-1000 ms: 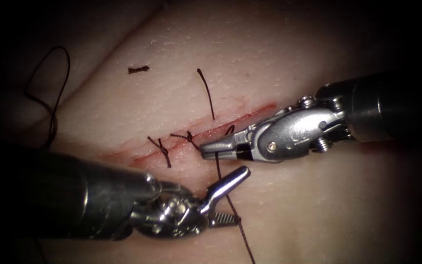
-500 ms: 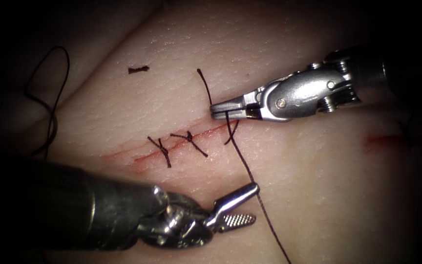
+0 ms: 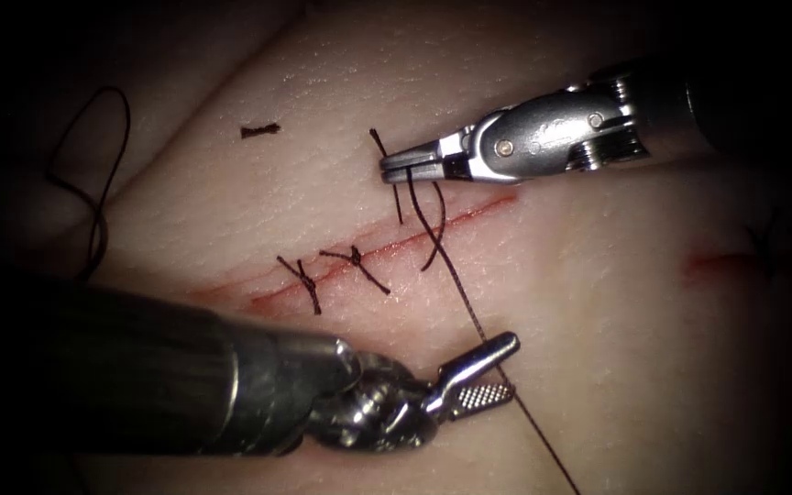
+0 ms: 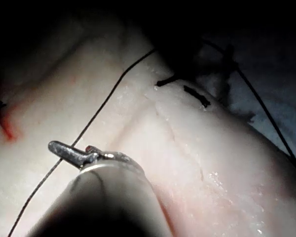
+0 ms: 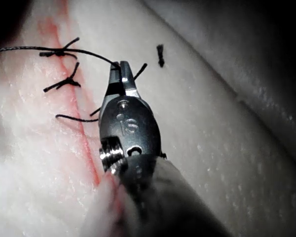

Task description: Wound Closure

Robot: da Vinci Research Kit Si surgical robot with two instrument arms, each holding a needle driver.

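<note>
The tissue (image 3: pixel 598 302) carries a slanted red cut (image 3: pixel 478 209) with two tied stitches (image 3: pixel 309 284) (image 3: pixel 357 257). My right tool (image 3: pixel 387 167) has its jaws shut on the dark thread (image 3: pixel 465 307) just up and left of the cut. From there the thread runs down over the cut and across the gap of my left tool (image 3: pixel 499 368), whose jaws stand open and hold nothing. The right wrist view has the right tool (image 5: pixel 119 69) gripping thread (image 5: pixel 64 49) beside the stitches. The left tool (image 4: pixel 69 153) sits by the thread (image 4: pixel 96 116) in its wrist view.
A short cut end of thread (image 3: pixel 258 131) lies on the tissue at upper left. A loose loop of thread (image 3: pixel 107 165) hangs off the tissue's left edge. A small red mark (image 3: pixel 712 264) sits far right. The left shaft (image 3: pixel 139 385) covers the lower left.
The right tool has risen from the cut to its upper-left side, drawing the thread up with it. The left tool has slid to the right, jaws still open.
</note>
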